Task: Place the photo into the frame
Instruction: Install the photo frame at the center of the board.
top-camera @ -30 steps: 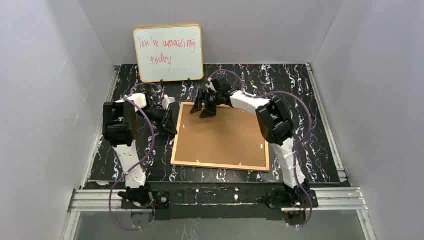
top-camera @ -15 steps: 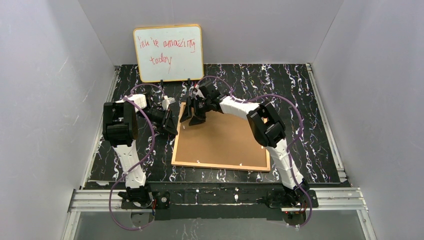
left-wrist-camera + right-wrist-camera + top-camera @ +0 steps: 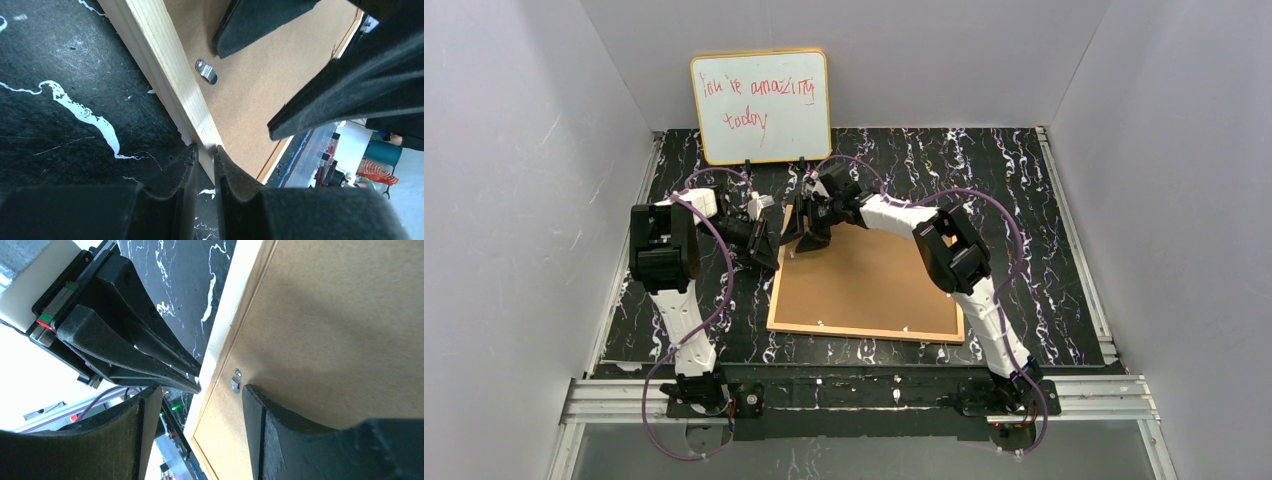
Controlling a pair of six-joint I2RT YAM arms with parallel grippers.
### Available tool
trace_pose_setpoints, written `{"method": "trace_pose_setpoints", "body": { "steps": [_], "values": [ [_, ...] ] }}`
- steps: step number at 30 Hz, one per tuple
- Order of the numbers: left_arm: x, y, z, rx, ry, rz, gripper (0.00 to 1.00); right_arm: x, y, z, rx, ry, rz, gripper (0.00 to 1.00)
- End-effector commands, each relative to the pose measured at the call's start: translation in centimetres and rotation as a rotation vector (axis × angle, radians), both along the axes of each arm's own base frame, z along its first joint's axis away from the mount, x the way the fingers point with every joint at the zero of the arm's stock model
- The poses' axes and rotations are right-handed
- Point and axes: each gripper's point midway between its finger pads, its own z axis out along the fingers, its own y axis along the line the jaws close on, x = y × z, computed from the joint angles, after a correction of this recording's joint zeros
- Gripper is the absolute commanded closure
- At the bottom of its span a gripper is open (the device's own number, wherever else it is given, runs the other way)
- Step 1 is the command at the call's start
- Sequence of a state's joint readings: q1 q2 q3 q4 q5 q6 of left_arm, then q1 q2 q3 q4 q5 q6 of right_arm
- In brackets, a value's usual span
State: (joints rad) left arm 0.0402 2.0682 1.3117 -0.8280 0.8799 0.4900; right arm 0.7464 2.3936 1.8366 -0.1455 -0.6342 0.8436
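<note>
The frame (image 3: 874, 280) lies face down on the table, its brown fibreboard back up. At the frame's left edge my left gripper (image 3: 769, 250) is shut on the pale wooden rim (image 3: 165, 65), which runs down between its fingertips in the left wrist view, left gripper (image 3: 205, 150). My right gripper (image 3: 809, 232) hangs open over the far left corner. In the right wrist view the right gripper (image 3: 200, 400) straddles the rim, with a small metal clip (image 3: 235, 381) just above its right finger. The photo is out of view.
A yellow-rimmed whiteboard (image 3: 761, 107) with red handwriting stands against the back wall, just behind both grippers. The black marbled mat (image 3: 1024, 200) lies bare to the right of the frame. Grey walls close in on both sides.
My right gripper has swung left across the frame's back to its far left corner, close to the left gripper, and its jaws have narrowed a little. The left arm has stayed put.
</note>
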Motion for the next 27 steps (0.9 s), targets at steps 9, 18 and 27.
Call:
{"method": "trace_pose_setpoints", "body": {
  "steps": [9, 18, 27],
  "values": [
    [-0.7, 0.7, -1.7, 0.079, -0.018, -0.049, 0.85, -1.1, 1.6, -0.5, 0.032, 0.026, 0.031, 0.33],
    [-0.7, 0.8, -1.6, 0.082, -0.023, -0.053, 0.86, -1.4, 1.8, -1.0, 0.036, 0.049, 0.037, 0.34],
    [-0.8, 0.9, -1.6, 0.085, -0.027, -0.053, 0.86, -1.1, 2.3, -1.6, 0.026, 0.067, -0.046, 0.34]
  ]
}}
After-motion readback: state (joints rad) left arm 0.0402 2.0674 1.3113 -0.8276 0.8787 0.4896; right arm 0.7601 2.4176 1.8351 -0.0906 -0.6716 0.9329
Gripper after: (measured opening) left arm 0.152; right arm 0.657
